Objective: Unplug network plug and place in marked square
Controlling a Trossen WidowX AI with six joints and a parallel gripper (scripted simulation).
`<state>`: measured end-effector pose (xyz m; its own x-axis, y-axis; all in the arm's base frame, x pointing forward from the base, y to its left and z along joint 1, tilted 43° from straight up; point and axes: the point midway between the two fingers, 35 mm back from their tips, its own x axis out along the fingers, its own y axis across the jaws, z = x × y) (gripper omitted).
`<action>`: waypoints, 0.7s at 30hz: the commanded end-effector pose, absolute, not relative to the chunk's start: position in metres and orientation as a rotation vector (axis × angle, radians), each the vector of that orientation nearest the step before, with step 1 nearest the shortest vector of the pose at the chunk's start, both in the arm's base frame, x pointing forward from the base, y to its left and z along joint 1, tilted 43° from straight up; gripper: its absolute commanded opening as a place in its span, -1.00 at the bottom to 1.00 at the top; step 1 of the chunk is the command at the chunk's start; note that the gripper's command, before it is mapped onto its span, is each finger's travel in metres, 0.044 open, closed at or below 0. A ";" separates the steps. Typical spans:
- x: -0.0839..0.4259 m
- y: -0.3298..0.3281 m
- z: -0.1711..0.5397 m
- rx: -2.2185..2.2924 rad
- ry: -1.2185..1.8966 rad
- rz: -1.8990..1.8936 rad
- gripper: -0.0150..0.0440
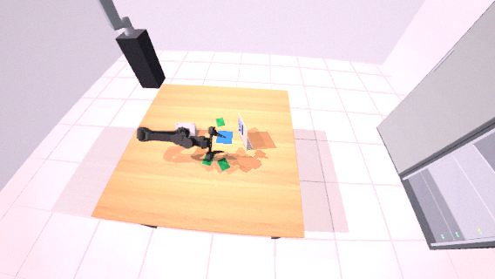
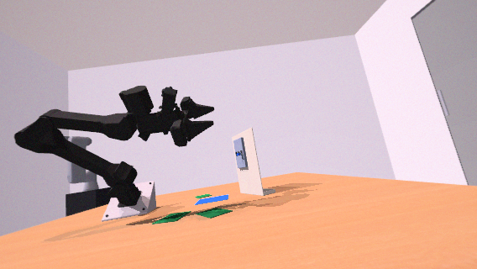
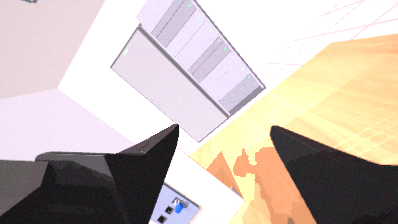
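The upright panel point(image 1: 247, 140) point(image 2: 253, 170) point(image 3: 220, 197) is off-white and carries a pale blue socket plate point(image 2: 242, 162) point(image 3: 191, 213). A small blue plug point(image 2: 238, 154) point(image 3: 180, 206) sits at a socket in that plate; its tab is too small to make out. A flat blue square point(image 1: 228, 133) point(image 2: 214, 199) lies on the table in front of the panel, with nothing on it. My gripper point(image 1: 224, 145) point(image 2: 213, 116) point(image 3: 223, 129) is open and empty. It hangs in the air above the table, short of the panel and higher than the plug, touching neither.
Green flat patches point(image 1: 220, 121) point(image 1: 224, 164) point(image 2: 172, 217) lie around the blue square on the wooden table point(image 1: 196, 196) point(image 2: 336, 227). The arm's white base plate point(image 2: 147, 197) stands behind the gripper. A grey rack cabinet point(image 1: 436, 109) point(image 3: 170, 85) stands beyond the table.
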<state>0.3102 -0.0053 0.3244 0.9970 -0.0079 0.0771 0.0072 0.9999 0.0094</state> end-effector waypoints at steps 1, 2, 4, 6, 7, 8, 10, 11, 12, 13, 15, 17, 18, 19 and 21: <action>0.311 -0.005 0.323 0.012 -0.072 -0.004 0.78; 0.312 -0.005 0.319 0.021 -0.057 0.007 0.69; 0.315 -0.003 0.303 0.056 -0.002 0.044 0.51; 0.318 -0.002 0.285 0.101 0.059 0.084 0.33; 0.318 -0.001 0.277 0.125 0.090 0.102 0.24; 0.319 -0.001 0.268 0.151 0.121 0.120 0.15; 0.319 0.001 0.252 0.206 0.184 0.155 0.04; 0.318 0.001 0.244 0.236 0.215 0.172 0.04; 0.317 0.002 0.236 0.267 0.246 0.188 0.04; 0.316 0.003 0.228 0.299 0.277 0.203 0.04; 0.313 0.004 0.213 0.367 0.338 0.232 0.04; 0.309 0.006 0.199 0.440 0.399 0.259 0.04; 0.307 0.007 0.192 0.478 0.428 0.272 0.04; 0.304 0.008 0.186 0.518 0.457 0.284 0.04; 0.298 0.009 0.174 0.600 0.514 0.308 0.04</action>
<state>0.3061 0.0067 0.1952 0.8797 0.3482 -0.3238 -0.1581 0.8564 0.4914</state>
